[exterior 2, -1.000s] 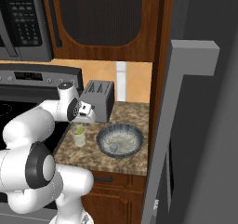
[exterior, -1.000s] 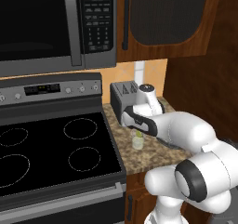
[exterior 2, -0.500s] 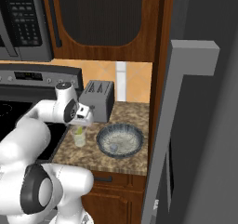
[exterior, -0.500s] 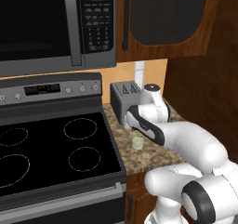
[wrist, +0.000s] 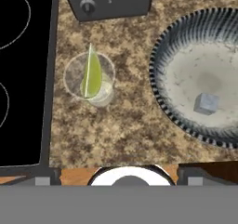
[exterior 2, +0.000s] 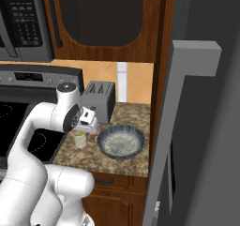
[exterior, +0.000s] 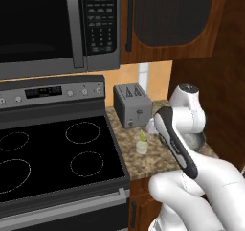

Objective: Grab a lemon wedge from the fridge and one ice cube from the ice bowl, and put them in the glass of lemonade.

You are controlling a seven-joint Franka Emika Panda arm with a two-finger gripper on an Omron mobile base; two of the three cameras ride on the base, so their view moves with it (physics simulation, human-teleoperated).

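The glass of lemonade [wrist: 90,81] stands on the speckled counter with the yellow-green lemon wedge [wrist: 91,74] upright inside it. To its right sits the ice bowl [wrist: 163,46], holding one ice cube [wrist: 206,103]. My gripper [wrist: 123,173] hovers open and empty above the counter, between glass and bowl. From the right base view, the gripper [exterior 2: 87,123] hangs just above the glass [exterior 2: 80,139], beside the bowl [exterior 2: 136,138] and its cube [exterior 2: 115,148]. In the left base view my forearm hides most of the bowl, while the glass [exterior: 142,146] and wedge [exterior: 142,137] show. The fridge [exterior 2: 206,126] stands at the right.
A silver toaster [exterior 2: 99,98] stands behind the glass against the wall. The black stovetop [exterior: 52,153] borders the counter on the left, with a microwave [exterior: 57,24] above it. The fridge's door [exterior 2: 161,173] juts out, open, past the counter's right end.
My arm's elbow has swung round and lower while the hand has moved away from the toaster's front. The jaws are still wide apart. The wedge rests in the glass throughout.
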